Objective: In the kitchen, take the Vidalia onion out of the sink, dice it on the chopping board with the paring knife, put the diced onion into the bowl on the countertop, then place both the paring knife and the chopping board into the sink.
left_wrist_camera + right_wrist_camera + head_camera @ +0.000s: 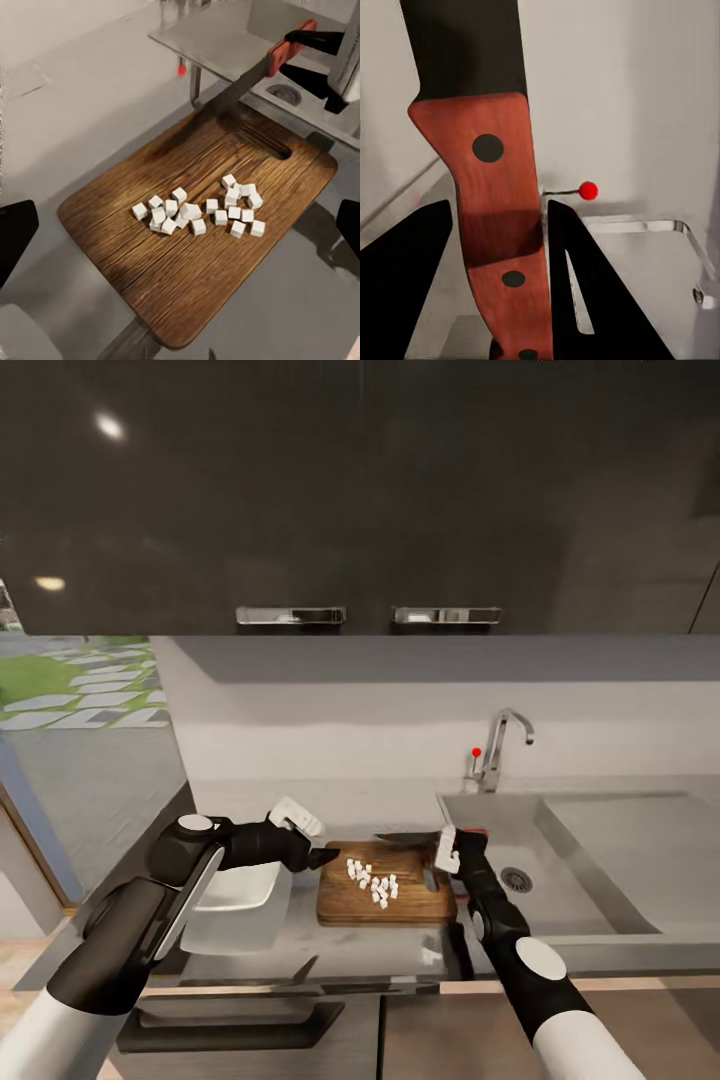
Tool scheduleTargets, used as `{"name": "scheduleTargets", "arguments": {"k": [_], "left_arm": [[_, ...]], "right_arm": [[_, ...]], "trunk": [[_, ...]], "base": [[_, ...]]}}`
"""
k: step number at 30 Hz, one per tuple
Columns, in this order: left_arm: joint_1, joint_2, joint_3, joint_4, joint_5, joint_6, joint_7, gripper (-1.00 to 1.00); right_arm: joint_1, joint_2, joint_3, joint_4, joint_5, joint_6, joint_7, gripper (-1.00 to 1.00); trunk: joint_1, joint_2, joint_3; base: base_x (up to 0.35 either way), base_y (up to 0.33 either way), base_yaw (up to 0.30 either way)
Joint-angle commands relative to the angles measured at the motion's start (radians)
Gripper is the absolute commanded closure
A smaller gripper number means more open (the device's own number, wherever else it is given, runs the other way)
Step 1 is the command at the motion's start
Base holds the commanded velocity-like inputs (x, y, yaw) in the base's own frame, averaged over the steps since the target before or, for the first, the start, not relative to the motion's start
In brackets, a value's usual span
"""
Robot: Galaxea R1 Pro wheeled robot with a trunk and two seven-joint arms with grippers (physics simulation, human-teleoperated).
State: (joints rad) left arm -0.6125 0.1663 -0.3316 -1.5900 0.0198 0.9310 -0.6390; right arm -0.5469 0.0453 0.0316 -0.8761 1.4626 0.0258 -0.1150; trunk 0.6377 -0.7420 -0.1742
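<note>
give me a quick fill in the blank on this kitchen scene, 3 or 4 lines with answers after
1. The white onion cubes lie on the ____.
2. The right gripper has its jaws shut on the handle of the ____.
3. The white bowl sits on the countertop beside the board, on the side away from the ____.
4. The left gripper holds ____.

Missing words: chopping board; paring knife; sink; nothing

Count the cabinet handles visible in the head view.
2. Left handle and right handle sit side by side along the lower edge of the dark upper cabinets, above the countertop.
</note>
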Motion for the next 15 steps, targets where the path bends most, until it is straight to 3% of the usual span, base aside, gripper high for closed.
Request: {"name": "scheduleTargets", "arguments": {"k": [1, 5, 7, 8, 9, 10, 11, 12, 13, 15], "left_arm": [[-0.001, 0.001, 0.008, -0.001, 0.002, 0.006, -0.001, -1.00], [-0.001, 0.004, 0.027, -0.001, 0.002, 0.006, -0.001, -1.00], [-0.001, 0.014, 0.033, -0.001, 0.002, 0.006, -0.001, -1.00], [-0.001, 0.017, 0.034, -0.001, 0.002, 0.006, -0.001, -1.00], [-0.001, 0.018, 0.035, -0.001, 0.002, 0.006, -0.002, -1.00], [-0.001, 0.018, 0.035, -0.001, 0.002, 0.006, -0.002, -1.00], [-0.001, 0.018, 0.035, -0.001, 0.002, 0.005, -0.001, -1.00], [-0.001, 0.018, 0.035, -0.001, 0.002, 0.005, -0.001, -1.00], [-0.001, 0.016, 0.035, -0.001, 0.002, 0.003, -0.002, -1.00], [-0.001, 0.015, 0.035, -0.001, 0.002, 0.002, -0.002, -1.00]], "right_arm": [[-0.001, -0.003, -0.024, 0.000, 0.002, 0.000, -0.003, 1.00], [-0.001, -0.017, -0.086, -0.006, -0.004, -0.010, -0.004, 1.00], [-0.001, -0.024, -0.125, -0.078, -0.009, -0.018, -0.004, 1.00], [-0.001, -0.026, -0.150, -0.138, -0.031, -0.020, -0.003, 1.00], [-0.001, -0.026, -0.159, -0.155, -0.066, -0.020, -0.003, 1.00], [0.000, -0.026, -0.164, -0.166, -0.129, -0.019, -0.003, 1.00], [-0.001, -0.027, -0.169, -0.180, -0.224, -0.019, -0.003, 1.00], [-0.002, -0.026, -0.170, -0.186, -0.280, -0.016, -0.004, 1.00], [-0.006, -0.017, -0.170, -0.196, -0.367, -0.012, -0.006, 1.00], [-0.007, -0.007, -0.169, -0.210, -0.408, -0.009, -0.008, 1.00]], "trunk": [[-0.004, 0.006, 0.002], [-0.019, 0.034, 0.014], [-0.027, 0.048, 0.020], [-0.031, 0.055, 0.024], [-0.034, 0.062, 0.027], [-0.038, 0.069, 0.030], [-0.042, 0.076, 0.033], [-0.046, 0.083, 0.036], [-0.050, 0.090, 0.039], [-0.057, 0.104, 0.046]], "base": [[0.000, 0.000, 0.000], [0.000, 0.000, 0.000], [0.000, 0.000, 0.000], [0.000, 0.000, 0.000], [0.000, 0.000, 0.000], [0.000, 0.000, 0.000], [0.000, 0.000, 0.000], [0.000, 0.000, 0.000], [0.000, 0.000, 0.000], [0.000, 0.000, 0.000]]}}
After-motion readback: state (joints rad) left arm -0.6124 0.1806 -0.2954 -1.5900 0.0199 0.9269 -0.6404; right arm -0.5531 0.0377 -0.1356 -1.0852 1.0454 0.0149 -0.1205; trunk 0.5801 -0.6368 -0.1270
